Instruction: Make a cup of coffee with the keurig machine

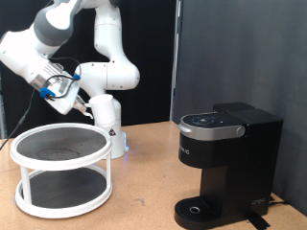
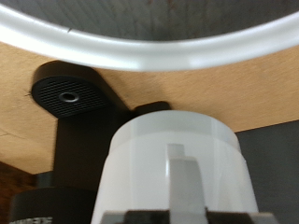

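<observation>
One white cup (image 2: 182, 163) fills the wrist view, right up against the camera, w/ its handle standing out from its wall, held by the gripper fingers, so the gripper is clamped on the cup. Past the cup, same view, the keurig machine (image 2: 79, 149) shows as a black body w/ its round drip tray (image 2: 70, 96) & a small silver ring at the centre, standing on a tan wood table (image 2: 234, 89); nearer than that curves the white rim of a two-tier rack (image 2: 149, 51). In the exterior view the machine (image 1: 228, 163) sits nearest, at the view's right & bottom, lid down, silver-ringed top facing up, drip tray bare. The rack (image 1: 60, 171) stands at the view's left, white frame, dark mesh shelves. Above the rack, up high at the view's left, the gripper (image 1: 65, 93) hangs in the air w/ the cup held in its fingers. The arm's white base (image 1: 107, 120) rises behind the rack, black curtain at the back.
</observation>
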